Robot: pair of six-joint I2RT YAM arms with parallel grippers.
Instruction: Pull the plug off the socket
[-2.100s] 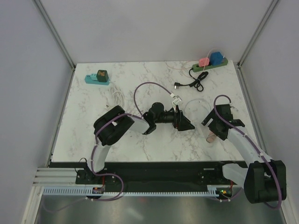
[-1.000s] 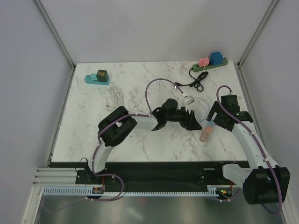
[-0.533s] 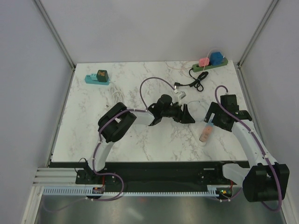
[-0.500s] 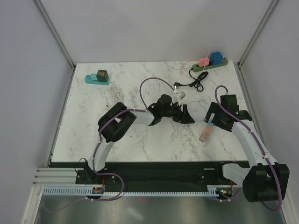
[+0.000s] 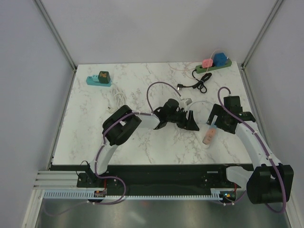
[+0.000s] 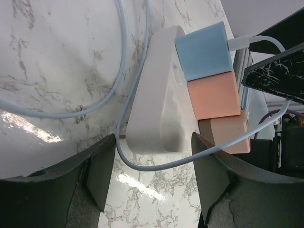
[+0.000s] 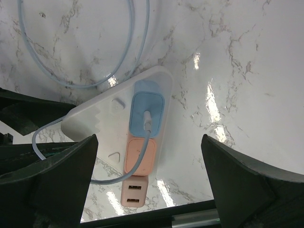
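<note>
left gripper (image 6: 154, 164) open astride socket strip (image 6: 156, 109): clamp its sides. right gripper (image 7: 149, 159) wide open: you take blue plug (image 7: 146, 113) at 12 o'clock, pull straight.

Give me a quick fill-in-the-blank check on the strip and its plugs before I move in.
1. The number of plugs in the strip is ___.
2. The cable goes into the ___ one.
3. The end plug shows ___ USB ports.
4. The left gripper and right gripper are both ___.

Missing words: three; blue; two; open.
</note>
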